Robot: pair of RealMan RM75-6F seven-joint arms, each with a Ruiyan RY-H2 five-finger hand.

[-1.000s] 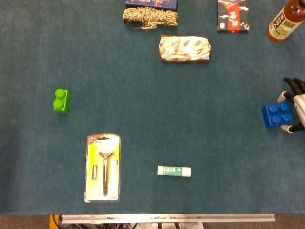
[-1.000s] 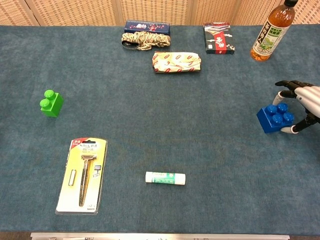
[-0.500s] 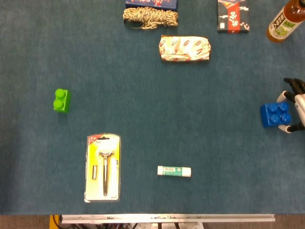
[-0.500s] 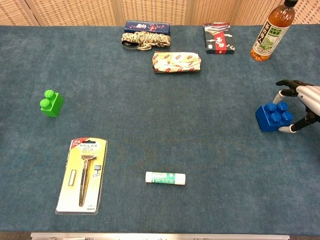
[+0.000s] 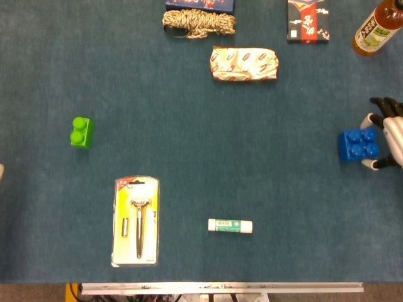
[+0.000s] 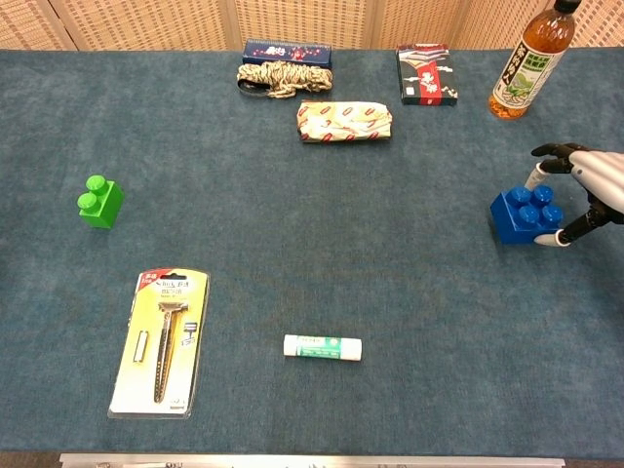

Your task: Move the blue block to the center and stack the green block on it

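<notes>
Across teal carpeted table (image 6: 409, 292), behind it tan woven wall panels (image 6: 302, 19)

A worktop (image 6: 409, 292) covered in dark teal carpet-like fabric fills both views. Behind its far edge stands a woven tan panel wall (image 6: 312, 19); lighting is even.

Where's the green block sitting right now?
The green block sits alone at the table's far left in both views, beyond the packaged razor, far from the blue block.
</notes>
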